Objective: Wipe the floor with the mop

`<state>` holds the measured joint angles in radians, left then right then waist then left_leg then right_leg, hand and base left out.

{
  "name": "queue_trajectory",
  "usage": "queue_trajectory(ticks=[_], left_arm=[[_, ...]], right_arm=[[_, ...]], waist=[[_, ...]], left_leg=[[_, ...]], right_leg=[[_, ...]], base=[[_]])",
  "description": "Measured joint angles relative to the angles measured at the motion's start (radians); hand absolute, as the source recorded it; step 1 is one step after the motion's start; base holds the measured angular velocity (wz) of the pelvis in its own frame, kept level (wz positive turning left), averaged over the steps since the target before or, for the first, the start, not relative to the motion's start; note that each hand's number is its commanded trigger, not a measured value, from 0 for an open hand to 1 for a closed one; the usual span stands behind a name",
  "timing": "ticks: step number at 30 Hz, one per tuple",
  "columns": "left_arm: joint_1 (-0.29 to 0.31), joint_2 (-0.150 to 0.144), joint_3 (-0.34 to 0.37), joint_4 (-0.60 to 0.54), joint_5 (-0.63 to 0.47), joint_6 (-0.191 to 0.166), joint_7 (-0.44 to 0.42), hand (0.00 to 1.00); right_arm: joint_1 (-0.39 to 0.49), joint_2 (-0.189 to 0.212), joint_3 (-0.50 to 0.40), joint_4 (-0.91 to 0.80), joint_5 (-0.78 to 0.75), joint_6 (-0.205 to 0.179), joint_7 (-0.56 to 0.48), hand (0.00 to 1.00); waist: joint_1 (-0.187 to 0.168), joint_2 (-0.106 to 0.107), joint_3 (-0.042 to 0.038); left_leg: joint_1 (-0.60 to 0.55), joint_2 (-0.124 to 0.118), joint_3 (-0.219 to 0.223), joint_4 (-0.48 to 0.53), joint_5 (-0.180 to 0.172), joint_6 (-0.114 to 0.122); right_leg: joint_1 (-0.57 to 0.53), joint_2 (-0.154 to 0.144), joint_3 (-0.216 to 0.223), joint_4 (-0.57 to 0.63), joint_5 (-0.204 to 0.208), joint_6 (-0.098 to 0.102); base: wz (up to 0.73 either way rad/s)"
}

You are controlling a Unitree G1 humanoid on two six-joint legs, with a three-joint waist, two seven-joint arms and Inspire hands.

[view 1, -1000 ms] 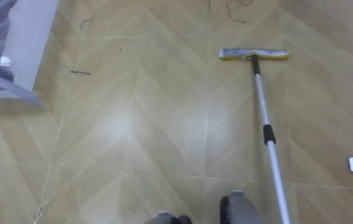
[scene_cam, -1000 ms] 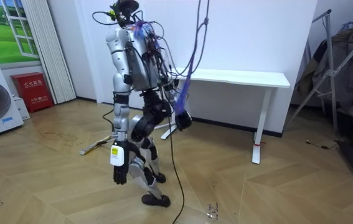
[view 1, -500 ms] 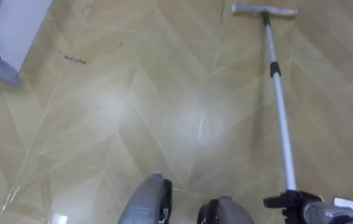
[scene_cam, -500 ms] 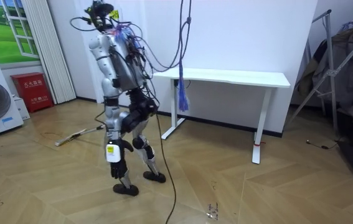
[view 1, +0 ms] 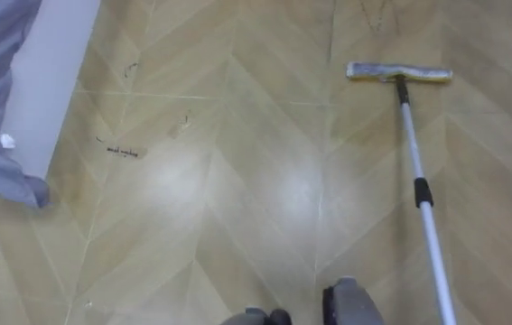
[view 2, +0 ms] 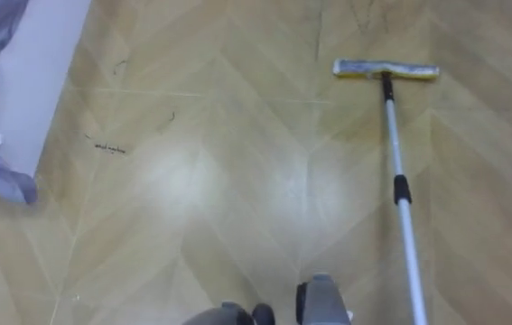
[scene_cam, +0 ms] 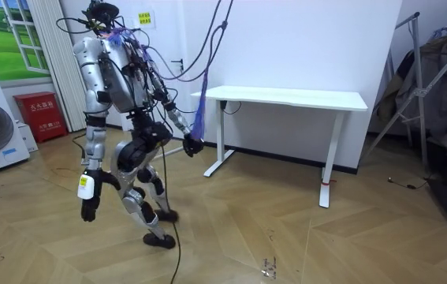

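Honestly, nothing here is actually readable. There's a small yellow paper notice (scene_cam: 141, 17) stuck high on the white wall (scene_cam: 302, 47), and a squat red box (scene_cam: 40, 114) with pale characters on its front, but the print on both is way too tiny to make out. Same goes for the little yellow-and-white tag (scene_cam: 83, 183) just above the robot's left hand (scene_cam: 89, 210), and the dark scribbles (view 1: 118, 151) on the pale herringbone wood floor (view 1: 237, 199) look like scuffs, not letters.

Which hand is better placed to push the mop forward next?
Right, probably: the pole of the mop leads down to the lower right of the eye views, the robot's right side, while the left hand hangs beside its leg.
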<state>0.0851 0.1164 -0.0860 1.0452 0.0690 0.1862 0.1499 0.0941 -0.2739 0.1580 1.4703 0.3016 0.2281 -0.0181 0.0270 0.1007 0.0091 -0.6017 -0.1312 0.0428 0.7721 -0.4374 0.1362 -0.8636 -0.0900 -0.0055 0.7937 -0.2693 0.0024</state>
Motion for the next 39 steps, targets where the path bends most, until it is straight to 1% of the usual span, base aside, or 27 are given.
queue_trajectory(ticks=[2, 4, 5, 6, 7, 8, 9, 10, 11, 13, 14, 15, 16, 19, 20, 21, 23, 25, 28, 29, 30, 32, 34, 35, 36, 38, 39], left_arm=[[0.016, -0.003, -0.008, 0.014, -0.001, 0.015, 0.0, 0.0], [0.012, 0.005, -0.014, 0.034, -0.001, 0.039, 0.001, 0.0], [0.011, 0.007, -0.016, 0.035, -0.001, 0.052, 0.004, 0.0], [0.01, 0.007, -0.019, 0.033, -0.021, 0.052, 0.013, 0.0], [0.01, 0.007, -0.019, 0.032, -0.032, 0.052, 0.015, 0.0], [0.009, 0.013, -0.019, 0.032, -0.044, 0.053, 0.017, 0.0], [0.008, 0.023, -0.02, 0.028, -0.062, 0.054, 0.022, 0.0], [0.008, 0.028, -0.02, 0.018, -0.068, 0.054, 0.023, 0.0], [0.01, 0.039, -0.02, -0.003, -0.076, 0.053, 0.023, 0.0], [0.015, 0.041, -0.015, -0.014, -0.073, 0.054, 0.017, 0.0], [0.03, 0.04, -0.015, -0.014, -0.066, 0.053, 0.009, 0.0], [0.043, 0.04, -0.015, -0.013, -0.066, 0.054, -0.004, 0.0], [0.045, 0.041, -0.013, -0.013, -0.065, 0.054, -0.01, 0.0], [0.007, 0.031, -0.001, -0.005, -0.025, 0.046, -0.029, 0.0], [-0.018, 0.027, 0.01, -0.005, -0.009, 0.042, -0.03, 0.0], [-0.024, 0.029, 0.009, -0.016, -0.007, 0.02, -0.03, 0.0], [-0.032, 0.028, 0.004, -0.025, -0.009, 0.001, -0.022, 0.0], [-0.038, 0.012, 0.003, -0.03, -0.014, -0.006, -0.022, 0.0], [-0.029, 0.003, 0.004, -0.038, -0.037, -0.005, -0.021, 0.0], [-0.025, 0.004, 0.004, -0.04, -0.038, -0.002, -0.01, 0.0], [-0.02, 0.001, 0.003, -0.042, -0.042, 0.007, -0.001, 0.0], [-0.018, 0.001, 0.003, -0.025, -0.056, 0.018, 0.001, 0.0], [-0.02, 0.0, 0.003, -0.005, -0.061, 0.024, 0.016, 0.0], [-0.02, 0.001, -0.003, 0.004, -0.066, 0.031, 0.027, 0.0], [-0.021, 0.001, -0.015, 0.006, -0.065, 0.033, 0.039, 0.0], [-0.018, 0.008, -0.018, 0.006, -0.07, 0.033, 0.041, 0.0], [-0.017, 0.016, -0.019, 0.0, -0.081, 0.034, 0.042, 0.0]], right_arm=[[-0.029, -0.007, -0.008, -0.008, -0.005, 0.025, -0.017, 1.0], [-0.098, -0.008, -0.029, -0.001, -0.033, 0.048, -0.032, 1.0], [-0.167, -0.019, -0.033, 0.017, -0.037, 0.06, -0.043, 1.0], [-0.239, -0.038, -0.032, 0.024, -0.043, 0.071, -0.055, 1.0], [-0.272, -0.049, -0.032, 0.021, -0.049, 0.071, -0.059, 1.0], [-0.345, -0.065, -0.025, 0.015, -0.054, 0.067, -0.066, 1.0], [-0.407, -0.074, -0.023, 0.011, -0.044, 0.056, -0.069, 1.0], [-0.432, -0.078, -0.023, 0.002, -0.035, 0.051, -0.068, 1.0], [-0.471, -0.08, -0.021, -0.026, -0.005, 0.042, -0.065, 1.0], [-0.499, -0.071, -0.021, -0.035, 0.024, 0.02, -0.043, 1.0], [-0.488, -0.063, -0.021, -0.035, 0.03, 0.015, -0.021, 1.0], [-0.45, -0.062, -0.021, -0.034, 0.035, 0.012, -0.001, 1.0], [-0.422, -0.064, -0.016, -0.033, 0.036, 0.012, 0.009, 1.0], [-0.258, -0.098, 0.006, -0.021, -0.001, 0.013, 0.017, 1.0], [-0.186, -0.098, 0.007, -0.019, -0.017, 0.013, 0.014, 1.0], [-0.124, -0.095, 0.007, -0.018, -0.018, 0.013, 0.009, 1.0], [-0.071, -0.076, 0.007, -0.018, -0.018, 0.012, 0.006, 1.0], [-0.032, -0.059, 0.006, -0.015, -0.013, 0.012, 0.004, 1.0], [-0.001, -0.028, 0.006, -0.024, -0.016, 0.012, 0.007, 1.0], [0.003, -0.017, 0.005, -0.03, -0.023, 0.013, 0.006, 1.0], [0.002, -0.014, 0.003, -0.031, -0.024, 0.013, 0.003, 1.0], [-0.017, -0.014, -0.005, -0.031, -0.037, 0.017, -0.011, 1.0], [-0.074, -0.019, -0.006, -0.026, -0.054, 0.038, -0.021, 1.0], [-0.123, -0.024, -0.007, -0.022, -0.068, 0.049, -0.028, 1.0], [-0.187, -0.037, -0.013, -0.01, -0.079, 0.057, -0.037, 1.0], [-0.294, -0.054, -0.014, 0.0, -0.106, 0.069, -0.051, 1.0], [-0.362, -0.062, -0.004, -0.004, -0.107, 0.065, -0.061, 1.0]], waist=[[0.006, 0.008, 0.0002], [0.005, 0.004, 0.0012], [0.01, -0.004, 0.0059], [0.029, -0.011, 0.0106], [0.04, -0.016, 0.0131], [0.062, -0.032, 0.0182], [0.073, -0.053, 0.021], [0.078, -0.064, 0.021], [0.101, -0.083, 0.0219], [0.125, -0.094, 0.0229], [0.127, -0.089, 0.0185], [0.123, -0.093, 0.0164], [0.118, -0.094, 0.0134], [0.105, -0.098, 0.0079], [0.085, -0.083, 0.0054], [0.07, -0.068, -0.0017], [0.042, -0.04, -0.0035], [0.023, -0.01, -0.0015], [-0.005, 0.005, -0.0021], [-0.006, 0.004, -0.0036], [-0.007, -0.006, 0.002], [-0.007, -0.006, 0.0012], [-0.003, -0.012, 0.0043], [-0.001, -0.017, 0.005], [0.003, -0.024, 0.0092], [0.032, -0.034, 0.0136], [0.05, -0.046, 0.0201]], left_leg=[[0.021, 0.012, -0.019, 0.038, -0.042, -0.02], [0.021, 0.025, -0.023, 0.099, -0.065, -0.05], [-0.005, 0.037, -0.006, 0.186, -0.055, -0.068], [-0.042, 0.058, 0.013, 0.285, -0.026, -0.11], [-0.06, 0.07, 0.02, 0.331, -0.005, -0.119], [-0.101, 0.083, 0.031, 0.414, 0.055, -0.127], [-0.141, 0.081, 0.029, 0.431, 0.063, -0.127], [-0.166, 0.083, 0.031, 0.406, 0.059, -0.121], [-0.218, 0.086, 0.025, 0.326, 0.059, -0.119], [-0.25, 0.088, -0.006, 0.139, 0.081, -0.132], [-0.24, 0.087, -0.012, 0.017, 0.133, -0.124], [-0.214, 0.083, -0.014, -0.027, 0.186, -0.108], [-0.193, 0.081, -0.008, -0.034, 0.198, -0.097], [-0.146, 0.06, 0.039, -0.005, 0.167, -0.036], [-0.143, 0.043, 0.036, 0.027, 0.137, -0.013], [-0.141, 0.033, 0.028, 0.051, 0.101, -0.003], [-0.131, 0.03, 0.021, 0.062, 0.072, 0.005], [-0.096, 0.029, 0.013, 0.048, 0.056, 0.007], [-0.016, 0.028, 0.003, -0.005, 0.016, -0.007], [0.01, 0.029, 0.004, -0.009, -0.002, -0.017], [0.037, 0.03, 0.0, -0.007, -0.024, -0.028], [0.059, 0.034, -0.02, 0.021, -0.045, -0.057], [0.05, 0.051, -0.022, 0.097, -0.046, -0.062], [0.035, 0.052, -0.026, 0.158, -0.037, -0.078], [0.005, 0.057, -0.027, 0.232, -0.014, -0.118], [-0.057, 0.075, -0.028, 0.34, 0.02, -0.15], [-0.11, 0.084, -0.023, 0.334, 0.018, -0.15]], right_leg=[[0.035, -0.008, -0.04, 0.021, 0.003, -0.01], [0.046, -0.014, -0.067, 0.072, -0.033, -0.028], [0.045, -0.011, -0.067, 0.114, -0.066, -0.035], [0.044, 0.004, -0.056, 0.147, -0.096, -0.038], [0.044, 0.015, -0.048, 0.157, -0.107, -0.042], [0.045, 0.025, -0.035, 0.174, -0.123, -0.051], [0.044, 0.027, -0.024, 0.183, -0.133, -0.06], [0.045, 0.028, -0.023, 0.181, -0.134, -0.064], [0.053, 0.034, -0.023, 0.167, -0.137, -0.069], [0.116, 0.052, -0.029, 0.123, -0.146, -0.069], [0.174, 0.053, -0.033, 0.098, -0.166, -0.061], [0.233, 0.051, -0.034, 0.073, -0.196, -0.036], [0.259, 0.047, -0.035, 0.064, -0.203, -0.034], [0.275, 0.014, -0.009, 0.15, -0.215, 0.0], [0.229, 0.008, 0.011, 0.268, -0.169, 0.01], [0.176, 0.012, 0.036, 0.363, -0.116, 0.02], [0.091, 0.034, 0.059, 0.412, -0.114, 0.025], [0.022, 0.045, 0.056, 0.347, -0.114, 0.025], [-0.002, 0.036, 0.054, 0.069, -0.064, 0.007], [0.008, 0.027, 0.043, -0.016, -0.018, 0.003], [0.023, 0.017, 0.015, -0.015, 0.014, -0.002], [0.047, 0.0, -0.027, 0.014, 0.02, -0.018], [0.059, 0.004, -0.034, 0.06, -0.024, -0.046], [0.064, 0.007, -0.039, 0.089, -0.056, -0.057], [0.064, 0.013, -0.039, 0.118, -0.086, -0.065], [0.062, 0.044, -0.025, 0.139, -0.114, -0.076], [0.062, 0.057, -0.024, 0.141, -0.122, -0.084]], base=[[0.09], [0.19], [0.11], [0.0], [-0.25], [-0.21], [-0.1], [0.05], [-0.05], [-0.12], [-0.08], [0.0], [0.1], [0.2], [0.31], [0.24], [-0.07], [-0.21], [-0.13], [-0.03], [-0.04], [0.05], [0.04], [0.07], [0.07], [-0.07], [-0.18]])
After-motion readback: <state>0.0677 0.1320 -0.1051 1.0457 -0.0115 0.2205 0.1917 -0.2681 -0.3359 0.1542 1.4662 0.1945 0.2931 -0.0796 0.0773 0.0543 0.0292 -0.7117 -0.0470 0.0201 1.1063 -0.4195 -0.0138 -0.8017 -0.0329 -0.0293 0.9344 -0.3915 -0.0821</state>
